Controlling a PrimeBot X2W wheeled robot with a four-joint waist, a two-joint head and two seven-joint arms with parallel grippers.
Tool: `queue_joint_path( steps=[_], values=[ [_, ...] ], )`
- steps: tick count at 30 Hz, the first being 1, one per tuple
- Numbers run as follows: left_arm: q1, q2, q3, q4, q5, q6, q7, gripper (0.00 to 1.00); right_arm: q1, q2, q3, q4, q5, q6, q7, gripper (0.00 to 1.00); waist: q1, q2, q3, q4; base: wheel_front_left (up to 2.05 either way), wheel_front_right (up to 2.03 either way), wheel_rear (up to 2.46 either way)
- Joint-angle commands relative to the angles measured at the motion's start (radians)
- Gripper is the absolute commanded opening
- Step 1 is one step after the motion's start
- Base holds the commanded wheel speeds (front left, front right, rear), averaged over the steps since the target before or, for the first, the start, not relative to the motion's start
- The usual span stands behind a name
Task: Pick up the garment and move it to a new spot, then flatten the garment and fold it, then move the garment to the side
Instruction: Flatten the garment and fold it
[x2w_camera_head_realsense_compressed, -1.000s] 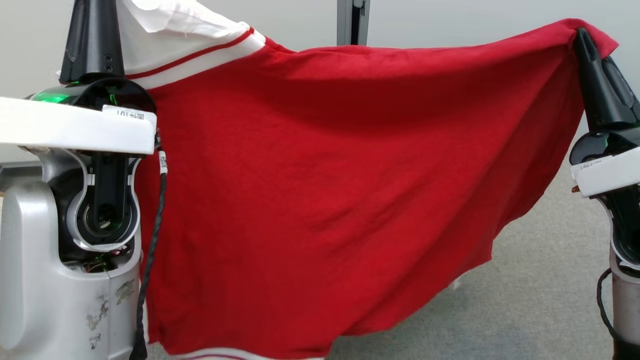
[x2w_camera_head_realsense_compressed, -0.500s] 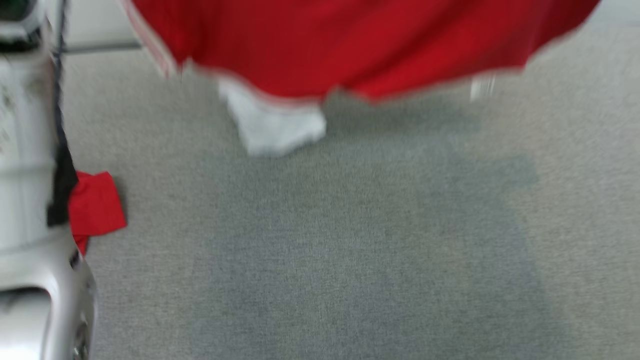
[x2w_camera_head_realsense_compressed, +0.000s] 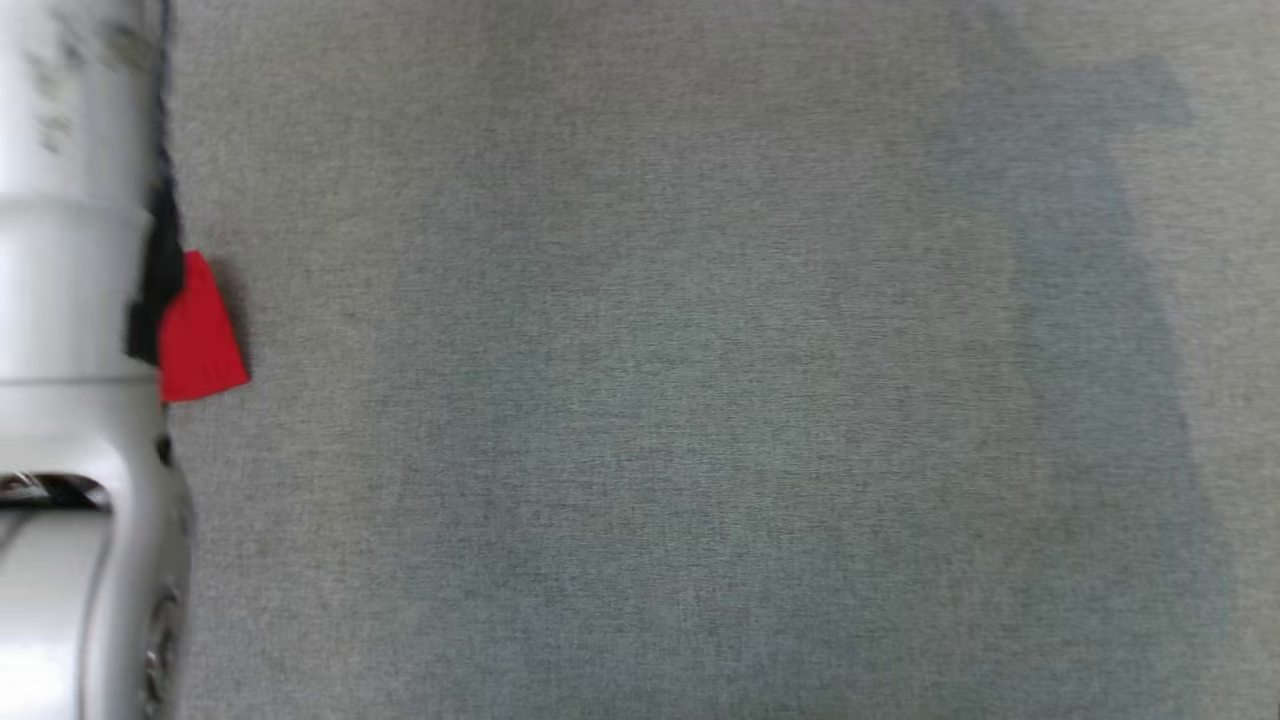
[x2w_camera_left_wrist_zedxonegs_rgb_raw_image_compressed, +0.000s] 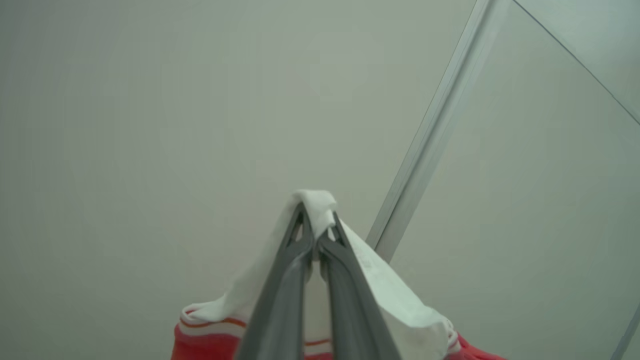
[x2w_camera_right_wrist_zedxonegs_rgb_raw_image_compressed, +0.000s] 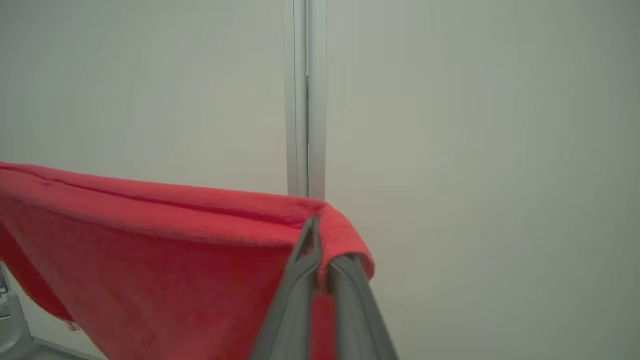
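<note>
Left gripper: jaws pressed together, pinching a fold of the white edge of the garment; a tuft of that white cloth pokes out past the tips and the rest drapes down both sides of the fingers to a red-striped band; this pinch sits just left of the metal post on the wall.

Right gripper: jaws likewise closed, nipping a red corner that wraps over one fingertip; this pinch sits directly below the post, and from it the top hem runs taut away to the left of the post, toward the other arm.

So the garment's long axis lies from one pinch to the other, across the front of the post, with the body of the cloth hanging below both sets of jaws; neither arm is nearer, since each has an end.

In the head view a red piece of another garment lies just beside the pale left arm, on the mostly bare table top; laying the cloth flat there probably calls for both arms to lower together, hem kept tight.
</note>
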Motion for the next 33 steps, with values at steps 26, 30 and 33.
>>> queue_joint_path(
  steps=[26, 30, 33],
  values=[
    [0.738, 0.099, -0.348, 0.062, 0.119, -0.024, -0.026, 0.00, 0.653, -0.036, 0.245, 0.129, 0.324, -0.001, -0.045, 0.00, -0.0001, 0.0000, -0.328, 0.051, 0.00, 0.00, 0.00],
    [0.809, 0.124, -0.449, 0.048, 0.128, -0.024, -0.003, 0.00, 0.725, -0.051, 0.266, 0.177, 0.370, -0.001, -0.045, 0.00, -0.0001, 0.0000, -0.377, 0.046, 0.00, 0.00, 0.00],
    [0.842, 0.139, -0.495, 0.035, 0.128, -0.024, 0.008, 0.00, 0.759, -0.056, 0.284, 0.193, 0.389, -0.001, -0.034, 0.00, -0.0001, 0.0000, -0.398, 0.045, 0.00, 0.00, 0.00]
  ],
)
